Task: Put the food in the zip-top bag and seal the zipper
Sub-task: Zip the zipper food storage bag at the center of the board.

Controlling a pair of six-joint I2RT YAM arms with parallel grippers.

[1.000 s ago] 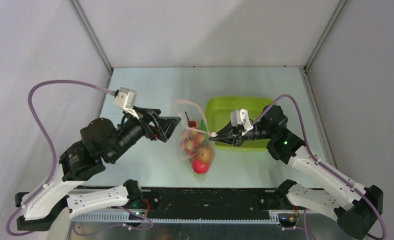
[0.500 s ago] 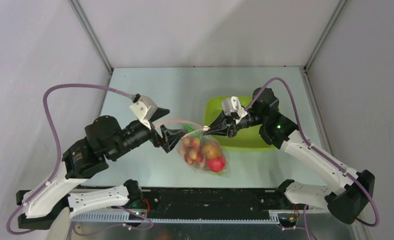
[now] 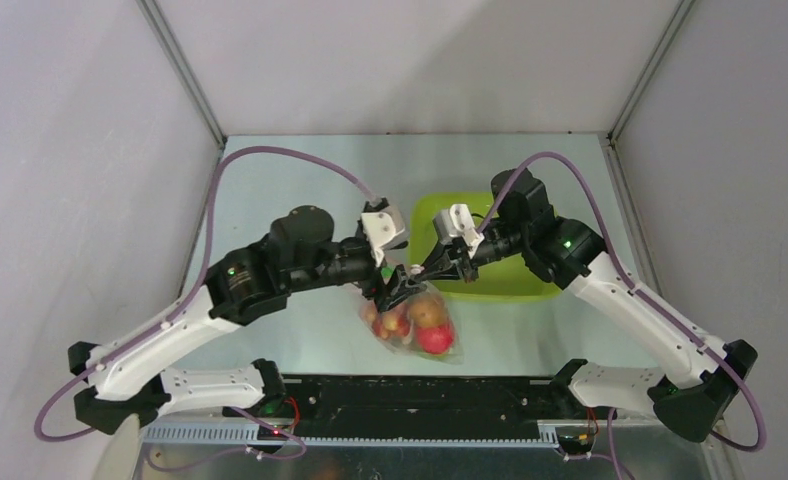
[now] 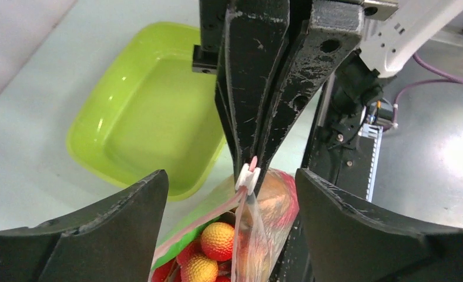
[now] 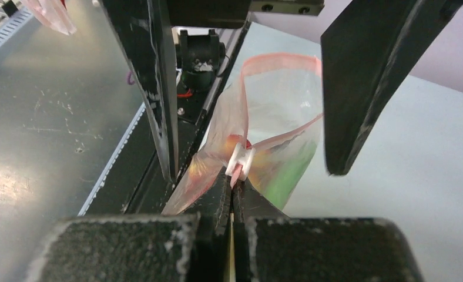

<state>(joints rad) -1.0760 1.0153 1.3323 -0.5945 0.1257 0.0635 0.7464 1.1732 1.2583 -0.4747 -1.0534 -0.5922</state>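
The clear zip-top bag (image 3: 410, 322) hangs above the table with the toy food (image 3: 422, 327) inside: red tomato, brown kiwi, orange-yellow pieces (image 4: 217, 241), green pod. My right gripper (image 3: 418, 274) is shut on the end of the pinkish-red zipper (image 5: 279, 136), just behind its white slider (image 5: 241, 160). My left gripper (image 3: 395, 290) is open, its fingers (image 4: 100, 229) standing on either side of the bag's mouth and slider (image 4: 247, 178), not touching them. The mouth gapes open in the right wrist view.
The lime-green plastic tub (image 3: 505, 275) sits on the table behind the bag, under my right arm; it also shows in the left wrist view (image 4: 153, 111). The black rail with the arm bases (image 3: 410, 400) runs along the near edge.
My left arm has swung right and forward, bringing its open jaws around the bag's mouth. The bag has shifted a little right and my right gripper has kept hold of the zipper end.
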